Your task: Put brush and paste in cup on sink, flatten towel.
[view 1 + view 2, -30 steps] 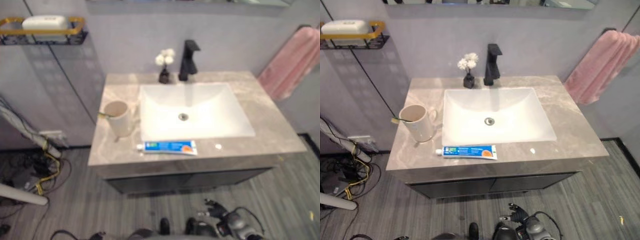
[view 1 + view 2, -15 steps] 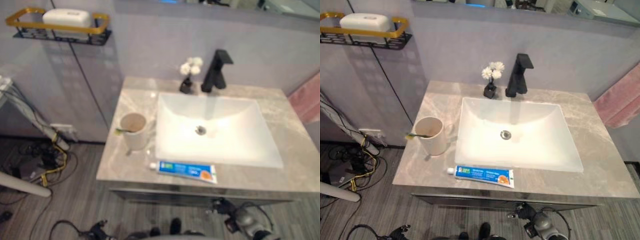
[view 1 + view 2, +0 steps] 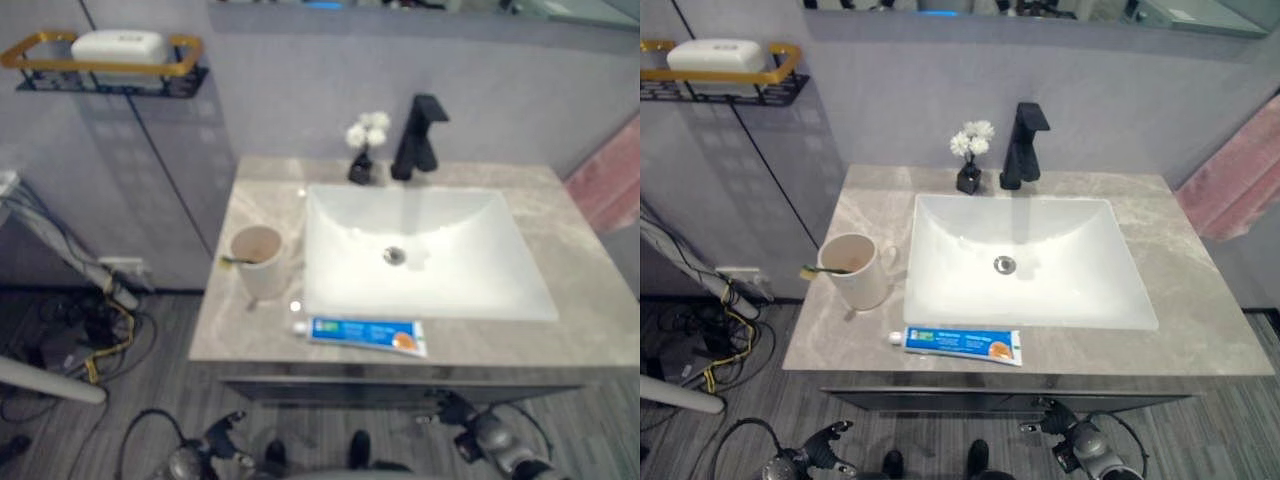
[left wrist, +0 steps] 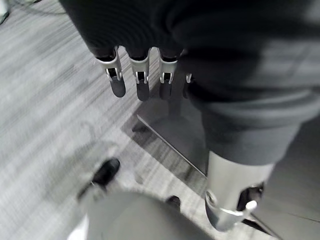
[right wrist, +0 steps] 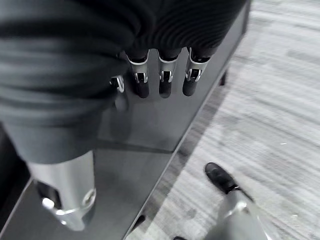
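Observation:
A beige cup (image 3: pixel 852 272) stands on the grey stone counter (image 3: pixel 1185 305), left of the white basin (image 3: pixel 1060 285). A toothbrush rests inside it, its green end (image 3: pixel 809 271) sticking out over the rim. The blue and white toothpaste tube (image 3: pixel 962 344) lies flat along the counter's front edge. A pink towel (image 3: pixel 1238 178) hangs on the wall at the right, cut off by the view's edge. My left hand (image 4: pixel 141 80) and right hand (image 5: pixel 164 80) hang low in front of the cabinet with straight fingers, holding nothing.
A black faucet (image 3: pixel 1023 146) and a small vase of white flowers (image 3: pixel 968 160) stand behind the basin. A wire shelf with a white soap (image 3: pixel 718 57) is fixed to the wall at the upper left. Cables lie on the floor at the left.
The camera has shifted, so the whole sink sits differently in the picture. My left hand now shows at the bottom left. Cup, brush, tube and towel have not moved.

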Controlling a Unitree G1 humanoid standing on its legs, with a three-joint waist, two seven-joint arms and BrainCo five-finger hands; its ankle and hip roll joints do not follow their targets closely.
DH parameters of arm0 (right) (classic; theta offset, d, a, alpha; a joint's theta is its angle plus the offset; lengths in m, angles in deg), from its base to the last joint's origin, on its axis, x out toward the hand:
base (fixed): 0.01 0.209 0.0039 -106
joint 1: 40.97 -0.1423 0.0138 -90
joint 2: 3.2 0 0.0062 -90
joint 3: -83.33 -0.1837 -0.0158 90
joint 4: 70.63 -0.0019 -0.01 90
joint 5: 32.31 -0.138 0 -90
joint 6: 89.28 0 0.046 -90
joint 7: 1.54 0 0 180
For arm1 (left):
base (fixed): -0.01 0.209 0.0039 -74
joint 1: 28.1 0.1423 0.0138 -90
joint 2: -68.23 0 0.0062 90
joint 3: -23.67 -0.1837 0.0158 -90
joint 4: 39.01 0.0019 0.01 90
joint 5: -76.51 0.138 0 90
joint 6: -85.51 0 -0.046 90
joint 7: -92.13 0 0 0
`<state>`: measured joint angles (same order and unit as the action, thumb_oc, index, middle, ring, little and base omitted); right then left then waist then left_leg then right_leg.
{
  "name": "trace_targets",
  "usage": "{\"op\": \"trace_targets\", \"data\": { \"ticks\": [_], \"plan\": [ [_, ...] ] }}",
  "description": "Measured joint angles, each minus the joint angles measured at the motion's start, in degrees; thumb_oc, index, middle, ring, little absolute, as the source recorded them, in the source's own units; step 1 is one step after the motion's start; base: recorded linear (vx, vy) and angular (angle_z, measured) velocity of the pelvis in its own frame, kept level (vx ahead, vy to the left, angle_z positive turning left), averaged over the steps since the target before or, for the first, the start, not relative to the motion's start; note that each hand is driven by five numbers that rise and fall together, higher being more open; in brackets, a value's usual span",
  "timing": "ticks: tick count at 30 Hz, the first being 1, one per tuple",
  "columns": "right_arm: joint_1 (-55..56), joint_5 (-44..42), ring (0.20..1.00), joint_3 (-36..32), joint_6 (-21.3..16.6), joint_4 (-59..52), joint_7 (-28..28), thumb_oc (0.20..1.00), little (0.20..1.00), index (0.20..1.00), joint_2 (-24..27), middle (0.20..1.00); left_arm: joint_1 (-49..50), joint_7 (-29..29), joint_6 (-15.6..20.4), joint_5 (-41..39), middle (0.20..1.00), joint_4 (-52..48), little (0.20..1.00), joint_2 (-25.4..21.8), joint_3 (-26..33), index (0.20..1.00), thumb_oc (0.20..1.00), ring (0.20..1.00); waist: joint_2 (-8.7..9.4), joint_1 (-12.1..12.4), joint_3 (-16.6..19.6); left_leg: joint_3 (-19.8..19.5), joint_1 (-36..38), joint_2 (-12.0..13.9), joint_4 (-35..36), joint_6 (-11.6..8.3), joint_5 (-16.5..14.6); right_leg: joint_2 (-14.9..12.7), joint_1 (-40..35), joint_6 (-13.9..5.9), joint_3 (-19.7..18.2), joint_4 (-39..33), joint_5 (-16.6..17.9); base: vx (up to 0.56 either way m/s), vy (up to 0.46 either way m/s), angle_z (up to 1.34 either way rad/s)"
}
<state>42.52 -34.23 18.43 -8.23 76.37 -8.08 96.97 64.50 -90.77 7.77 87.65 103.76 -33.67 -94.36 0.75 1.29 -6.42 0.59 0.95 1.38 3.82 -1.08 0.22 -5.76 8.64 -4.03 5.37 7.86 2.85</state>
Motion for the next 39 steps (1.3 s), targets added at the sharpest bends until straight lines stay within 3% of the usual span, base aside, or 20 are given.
{"op": "trace_targets", "data": {
  "ticks": [1, 4, 5, 7, 8, 10, 12, 14, 16, 17, 18, 19, 21, 27, 33, 34, 35, 36, 37, 39],
  "plan": [
    [0.0, 0.4, 1.000, 0.0, -0.2, -1.0, -0.2, 1.000, 1.000, 1.000, 0.0, 1.000, -0.2, 0.0, 0.1, 0.0, 1.000, -0.3, 1.000, -1.3, -0.1, 1.000, 1.000, 1.000, -0.72, -0.5, -0.4, -0.1, -0.4, -0.1, -0.1, 0.74, -0.1, -0.6, 1.2, -1.14, -2.6, 1.7, -0.6, -0.05, -0.103, 0.02],
    [-2.9, 2.2, 1.000, 2.6, -0.1, -2.6, -1.1, 1.000, 1.000, 1.000, -1.5, 1.000, -0.3, 0.3, -0.2, 0.0, 1.000, 0.3, 1.000, -4.4, 0.9, 1.000, 1.000, 1.000, -1.50, 2.9, -0.9, 3.4, -1.0, 0.3, -0.4, 1.00, 1.0, -8.2, 3.1, -1.86, 7.3, 7.7, -2.6, -0.02, -0.287, -0.35],
    [-3.0, 2.4, 1.000, 3.0, -0.3, -2.5, -1.6, 1.000, 1.000, 1.000, -1.6, 1.000, -0.2, 0.4, -0.1, -0.1, 1.000, 1.4, 1.000, -3.7, 1.8, 1.000, 1.000, 1.000, -1.43, 2.7, -1.1, 2.0, -1.2, 0.0, -0.6, 0.57, 1.4, -8.4, 1.5, -2.87, 5.7, 7.1, -3.2, -0.01, -0.265, 0.02],
    [-3.2, 2.8, 1.000, 3.8, -0.4, -2.5, -1.7, 1.000, 1.000, 1.000, -1.6, 1.000, -0.7, 0.5, -0.1, -0.1, 1.000, 3.9, 1.000, -2.5, 3.7, 1.000, 1.000, 1.000, -1.63, 2.5, -1.3, 0.7, -2.5, 0.2, -1.3, 0.18, 1.4, -6.9, -0.5, -4.10, 2.0, 5.5, -4.2, 0.03, -0.388, 0.33],
    [-4.5, 4.2, 1.000, 4.6, -0.7, -1.9, -1.9, 1.000, 1.000, 1.000, -2.1, 1.000, -0.9, 1.1, -0.2, -1.0, 1.000, 5.3, 1.000, -2.5, 5.3, 1.000, 1.000, 1.000, 0.01, 3.1, -2.4, 0.5, -3.0, -0.1, -0.9, -1.00, 2.2, -5.2, -2.7, -3.56, 2.6, 2.1, -4.7, -0.01, -0.673, 0.13],
    [-4.6, 4.3, 1.000, 5.6, -0.9, -2.5, -1.9, 1.000, 1.000, 1.000, -2.1, 1.000, -0.6, 1.7, -0.5, -2.1, 1.000, 6.5, 1.000, -2.1, 7.0, 1.000, 1.000, 1.000, 0.94, 3.2, -2.1, 0.2, -3.8, 0.3, -0.7, -2.00, 2.5, -3.5, -4.9, -1.56, 4.8, -2.7, -5.7, -0.03, -0.472, 0.18],
    [-3.9, 4.3, 1.000, 5.1, -1.6, -1.8, -1.2, 1.000, 1.000, 1.000, -1.0, 1.000, -0.9, 2.9, -0.3, -2.9, 1.000, 7.2, 1.000, 0.0, 6.6, 1.000, 1.000, 1.000, -0.44, 1.4, -1.6, -4.0, -5.9, 3.7, 0.2, -4.85, 4.6, 1.0, -6.4, 0.31, 7.3, -5.9, -5.3, -0.02, -0.247, 0.71],
    [-4.0, 4.3, 1.000, 4.8, -1.5, -1.4, -0.9, 1.000, 1.000, 1.000, -0.8, 1.000, -1.0, 2.9, -0.3, -3.0, 1.000, 6.7, 1.000, 0.6, 5.8, 1.000, 1.000, 1.000, -0.59, 1.8, -1.5, -4.2, -6.4, 6.5, 1.0, -6.51, 6.0, 4.0, -6.3, 2.55, 8.5, -6.6, -5.3, -0.01, -0.148, 0.36],
    [-3.9, 4.2, 1.000, 2.7, -1.4, 0.9, 0.3, 1.000, 1.000, 1.000, -0.2, 1.000, -2.1, 2.8, -0.4, -2.9, 1.000, 5.3, 1.000, 1.2, 3.2, 1.000, 1.000, 1.000, -0.03, 1.6, -1.1, -0.4, -7.3, 6.7, 0.2, -4.84, 7.6, 4.7, -5.8, 4.79, 10.1, -8.3, -5.5, -0.02, -0.027, 0.21],
    [-3.8, 4.1, 1.000, 1.7, -1.1, 2.5, 0.8, 1.000, 1.000, 1.000, -0.3, 1.000, -2.0, 2.8, -0.3, -2.9, 1.000, 4.4, 1.000, 1.5, 3.1, 1.000, 1.000, 1.000, 1.00, 1.8, -0.7, 0.7, -8.0, 4.7, -2.5, -4.22, 6.0, 3.6, -5.4, 5.82, 10.1, -9.0, -4.7, 0.00, 0.000, 0.00],
    [-4.1, 4.1, 1.000, 1.5, -0.9, 3.0, 1.1, 1.000, 1.000, 1.000, -0.1, 1.000, -1.9, 2.7, -0.2, -2.9, 1.000, 4.1, 1.000, 1.7, 3.0, 1.000, 1.000, 1.000, 1.81, 1.8, -0.3, 1.2, -8.1, 2.9, -4.0, -2.92, 5.0, 2.7, -5.3, 5.54, 9.7, -9.6, -4.5, -0.04, 0.053, -0.08],
    [-3.8, 4.2, 1.000, 1.6, -0.6, 3.0, 1.3, 1.000, 1.000, 1.000, 0.8, 1.000, -1.7, 2.8, 0.0, -2.9, 1.000, 4.1, 1.000, 2.0, 3.1, 1.000, 1.000, 1.000, 1.40, 1.4, 0.2, 1.5, -6.9, 0.4, -4.1, -1.65, 4.0, 2.6, -5.5, 4.96, 9.1, -10.4, -3.3, -0.04, 0.051, -0.09],
    [-4.0, 4.2, 1.000, 1.9, -0.4, 3.2, 1.5, 1.000, 1.000, 1.000, 1.5, 1.000, -1.7, 2.8, -0.1, -2.9, 1.000, 4.1, 1.000, 2.7, 3.5, 1.000, 1.000, 1.000, -0.22, 1.2, 0.8, -3.5, -5.5, -1.3, -3.5, -1.07, 1.3, 3.6, -4.7, 5.39, 7.8, -10.1, -2.4, -0.05, 0.101, -0.22],
    [-3.3, 4.1, 1.000, 1.7, -0.2, 2.8, 1.5, 1.000, 1.000, 1.000, 0.7, 1.000, -1.7, 2.8, -0.1, -2.6, 1.000, 4.2, 1.000, 2.9, 3.7, 1.000, 1.000, 1.000, -1.64, 0.7, 0.6, -4.7, -1.6, -1.1, -1.0, -0.48, -0.4, 4.4, -5.8, 4.07, 5.6, -10.3, -1.1, -0.03, 0.164, -0.25],
    [-2.2, 4.1, 1.000, -0.3, -0.3, 1.1, 0.9, 1.000, 1.000, 1.000, 0.6, 1.000, 0.0, 2.6, -0.1, -2.3, 1.000, 0.7, 1.000, -1.2, 4.5, 1.000, 1.000, 1.000, -1.26, 1.0, -1.1, -2.2, -1.0, -4.0, -1.1, 2.48, -0.9, 0.6, -1.4, 0.85, 0.0, -2.1, -2.8, -0.04, 0.033, -0.24],
    [-2.0, 4.1, 1.000, -0.2, -0.3, 1.2, 0.8, 1.000, 1.000, 1.000, 0.4, 1.000, 0.2, 2.6, -0.1, -2.3, 1.000, 0.4, 1.000, -1.9, 4.5, 1.000, 1.000, 1.000, -1.19, 1.1, -1.4, -2.0, -1.0, -4.2, -1.1, 2.87, -0.7, 0.3, -0.8, 0.65, 0.0, -1.9, -2.9, 0.03, -0.187, -0.14],
    [-2.3, 4.3, 1.000, -0.3, -0.2, 1.4, 0.8, 1.000, 1.000, 1.000, 0.0, 1.000, 1.2, 2.6, -0.2, -2.4, 1.000, -0.9, 1.000, -2.7, 5.3, 1.000, 1.000, 1.000, -1.65, 2.3, -2.0, 0.6, -1.2, -3.7, -0.8, 3.59, 0.5, -1.5, -0.1, 0.70, 3.2, -0.8, -3.5, 0.05, -0.165, -0.38],
    [-2.7, 4.3, 1.000, -0.7, -0.3, 1.5, 0.8, 1.000, 1.000, 1.000, 0.2, 1.000, 1.7, 2.7, -0.2, -2.7, 1.000, -2.1, 1.000, -2.2, 7.1, 1.000, 1.000, 1.000, -2.26, 2.7, -2.3, 0.8, -1.6, -3.1, -1.3, 3.53, -0.8, -3.3, 0.4, 0.00, 6.4, 0.1, -3.1, 0.10, -0.288, -0.37],
    [-2.9, 4.3, 1.000, -1.0, -0.3, 1.5, 0.9, 1.000, 1.000, 1.000, 0.1, 1.000, 2.2, 2.7, -0.2, -3.1, 1.000, -2.3, 1.000, -2.0, 7.5, 1.000, 1.000, 1.000, -3.44, 2.9, -2.9, 0.5, -2.0, -2.4, -1.9, 3.38, -0.9, -4.4, 0.1, -0.56, 5.6, 0.5, -2.8, 0.07, -0.198, -0.21],
    [-3.0, 4.3, 1.000, -1.1, -0.2, 1.9, 0.6, 1.000, 1.000, 1.000, -0.5, 1.000, 3.2, 2.6, -0.3, -3.9, 1.000, -2.5, 1.000, -2.0, 8.7, 1.000, 1.000, 1.000, -3.57, 3.3, -3.1, 0.8, -2.0, -2.2, -2.2, 1.96, -1.0, -8.6, -0.7, -2.34, 4.9, 1.2, -2.0, 0.10, -0.424, -0.09]
  ]
}}
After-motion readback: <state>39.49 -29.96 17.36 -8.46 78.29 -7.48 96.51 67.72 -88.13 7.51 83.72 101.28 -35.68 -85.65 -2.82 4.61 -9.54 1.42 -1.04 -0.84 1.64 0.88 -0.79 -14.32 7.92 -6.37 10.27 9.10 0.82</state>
